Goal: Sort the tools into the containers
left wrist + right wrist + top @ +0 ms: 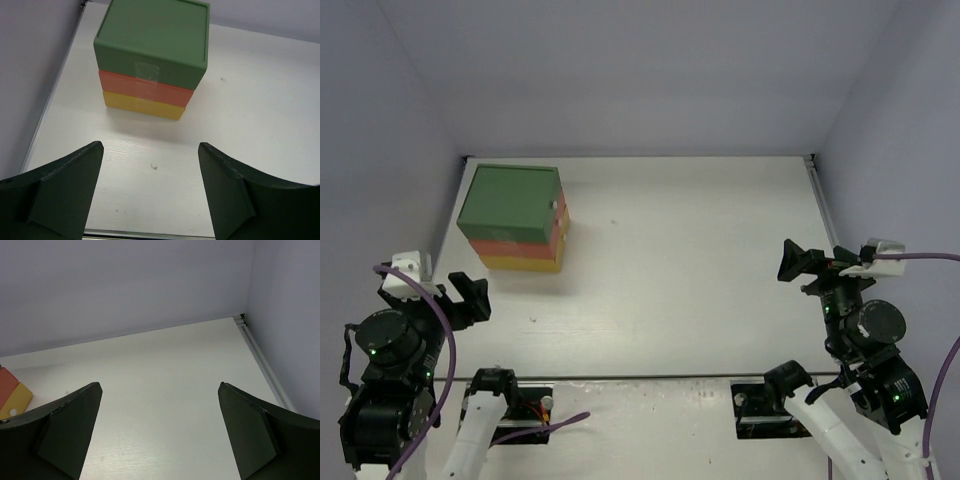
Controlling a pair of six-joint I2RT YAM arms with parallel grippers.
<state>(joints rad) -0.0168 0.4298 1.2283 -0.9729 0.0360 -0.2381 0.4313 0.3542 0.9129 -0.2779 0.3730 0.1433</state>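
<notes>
The small cabinet (pixel 515 217) stands at the back left of the table, drawers shut: green top (pixel 155 42), orange-red middle (pixel 145 90), yellow bottom (pixel 142 106). A strip of clear tape (pixel 147 71) sits across the green and orange-red on the cabinet's near side. No tools show in any view. My left gripper (pixel 468 298) is open and empty, near the table's left front, its fingers (pixel 65 190) pointing at the cabinet. My right gripper (pixel 798 262) is open and empty at the right side. The right wrist view shows the gripper (pixel 160 390) over bare table, with a corner of the orange-red and yellow drawers (pixel 15 392) at far left.
The white table (pixel 690 250) is enclosed by pale walls at the back and sides. A metal rail (pixel 262 360) runs along the right edge and another along the left edge (pixel 55 95). The arm bases (pixel 510 405) sit at the near edge.
</notes>
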